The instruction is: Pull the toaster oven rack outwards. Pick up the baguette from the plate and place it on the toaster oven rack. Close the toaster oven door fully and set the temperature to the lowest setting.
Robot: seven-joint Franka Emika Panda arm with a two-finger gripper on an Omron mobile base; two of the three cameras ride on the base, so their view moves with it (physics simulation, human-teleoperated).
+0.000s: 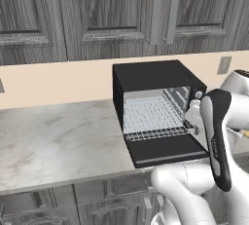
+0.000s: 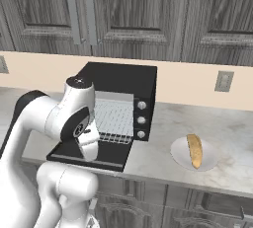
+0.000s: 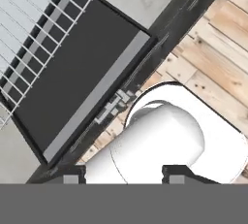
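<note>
The black toaster oven (image 1: 151, 75) (image 2: 123, 81) stands on the counter with its door (image 1: 168, 153) (image 2: 106, 162) (image 3: 77, 72) dropped flat. The wire rack (image 1: 151, 117) (image 2: 114, 118) (image 3: 34, 34) sticks out a little, its front edge over the door's inner end. My gripper (image 2: 90, 155) (image 3: 123, 175) hangs well above door height, out in front of the door's outer edge, pointing down, open with nothing between its fingertips. The tan baguette (image 2: 194, 150) lies on the round pale plate (image 2: 210, 159), on the counter to the oven's right. Three knobs (image 2: 142, 120) run down the oven's right front.
The door's silver handle bar (image 3: 97, 97) runs along its outer edge, beyond the counter's front edge. Marble counter (image 1: 53, 136) stretches to the oven's left. Dark wall cabinets (image 1: 97, 9) hang above. A wall outlet (image 2: 224, 81) sits behind the plate.
</note>
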